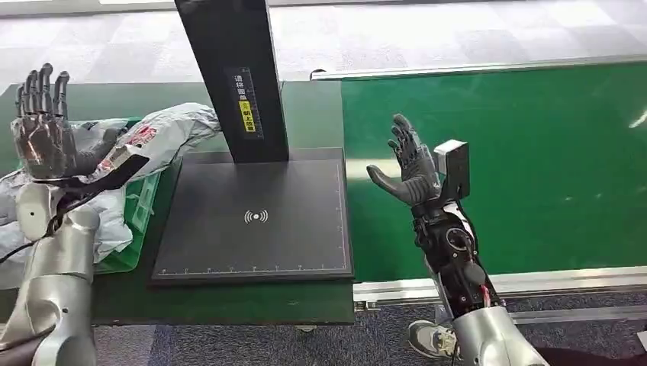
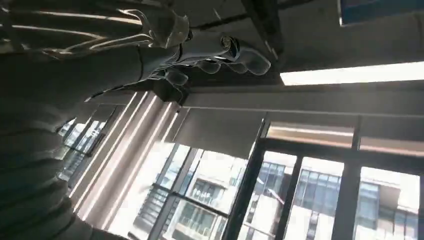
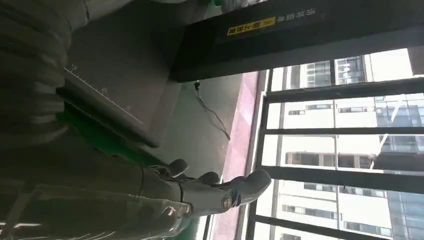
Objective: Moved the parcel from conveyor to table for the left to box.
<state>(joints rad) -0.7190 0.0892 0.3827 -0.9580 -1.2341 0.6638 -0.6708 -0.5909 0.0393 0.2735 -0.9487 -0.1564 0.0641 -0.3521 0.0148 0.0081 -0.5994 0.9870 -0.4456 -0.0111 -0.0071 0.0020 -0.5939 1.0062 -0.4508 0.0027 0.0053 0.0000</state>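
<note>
Left hand (image 1: 42, 126) is up at the table's far left, fingers (image 1: 44, 90) straight, close together and pointing upward, holding nothing. Just past those fingers, toward the middle, lies the parcel (image 1: 156, 133), a crumpled grey poly bag with red print, draped over the green bin (image 1: 137, 221); whether the palm touches the bag can't be told from here. More grey bags (image 1: 11, 202) are heaped below the hand, beside the silver forearm.

Right hand (image 1: 408, 164) hangs over the green conveyor (image 1: 534, 168), palm turned toward the scale, fingers (image 1: 404, 137) spread and raised, thumb out to the side, nothing in it. The black scale plate (image 1: 255, 221) sits just off the thumb side, apart from the hand, with its dark post (image 1: 233, 76) rising behind it.

In the left wrist view the fingers (image 2: 220, 50) stretch out against the ceiling and windows. In the right wrist view the fingers (image 3: 215, 192) reach out alongside the scale edge (image 3: 107, 107), not touching it.
</note>
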